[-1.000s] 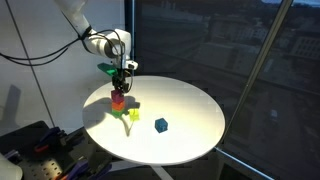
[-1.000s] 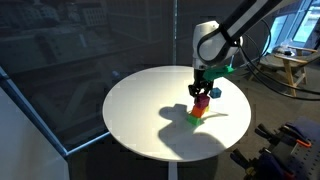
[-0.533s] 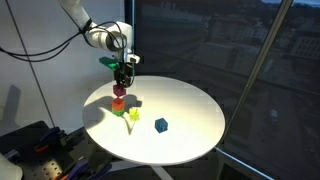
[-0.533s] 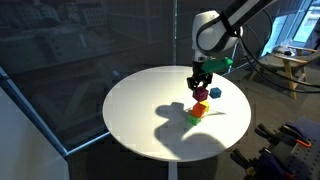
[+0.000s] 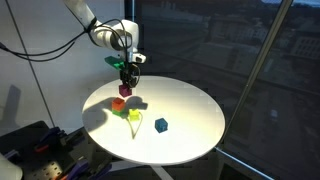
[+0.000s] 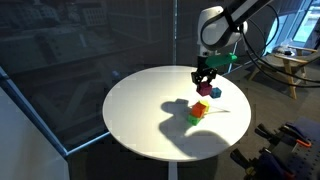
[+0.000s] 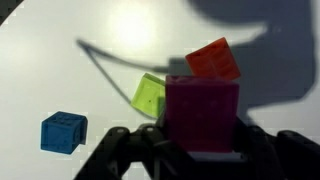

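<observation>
My gripper (image 7: 200, 142) is shut on a magenta cube (image 7: 202, 112) and holds it above the round white table (image 5: 185, 105). In both exterior views the gripper (image 5: 127, 82) (image 6: 205, 80) hangs just over a small cluster of cubes. Under it a red cube (image 7: 213, 58) (image 5: 118, 101) sits on a green cube, and a yellow-green cube (image 7: 150, 97) (image 5: 133, 114) lies close beside them on the table. A blue cube (image 7: 64, 132) (image 5: 161, 125) sits apart from them. The held cube also shows in an exterior view (image 5: 126, 90).
The table (image 6: 140, 110) stands next to dark glass walls. Black equipment (image 5: 35, 145) sits on the floor beside the table. A wooden chair (image 6: 297, 68) stands behind the arm.
The gripper has risen from the cube cluster with the magenta cube in it and shifted slightly sideways. The red, yellow-green and blue cubes have stayed in place.
</observation>
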Motion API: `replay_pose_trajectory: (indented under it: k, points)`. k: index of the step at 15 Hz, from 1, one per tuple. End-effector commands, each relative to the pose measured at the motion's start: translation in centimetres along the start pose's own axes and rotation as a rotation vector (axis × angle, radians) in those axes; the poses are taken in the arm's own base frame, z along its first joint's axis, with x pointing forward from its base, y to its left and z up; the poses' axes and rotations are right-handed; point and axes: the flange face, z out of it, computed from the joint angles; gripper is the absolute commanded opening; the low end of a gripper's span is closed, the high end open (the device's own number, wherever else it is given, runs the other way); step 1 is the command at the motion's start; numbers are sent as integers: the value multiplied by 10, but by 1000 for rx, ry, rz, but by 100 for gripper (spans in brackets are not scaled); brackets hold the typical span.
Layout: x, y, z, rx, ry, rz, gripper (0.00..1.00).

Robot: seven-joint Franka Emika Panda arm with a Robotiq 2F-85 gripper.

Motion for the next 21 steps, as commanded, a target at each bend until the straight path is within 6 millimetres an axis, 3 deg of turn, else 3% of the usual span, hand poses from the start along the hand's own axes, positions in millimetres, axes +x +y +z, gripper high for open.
replay_pose_trajectory:
  k: [1, 12, 21]
  points:
    - [5, 16, -8, -12, -4, 28, 29]
    - [21, 61, -1, 20, -25, 155, 29]
    - [27, 90, 17, 16, -55, 234, 29]
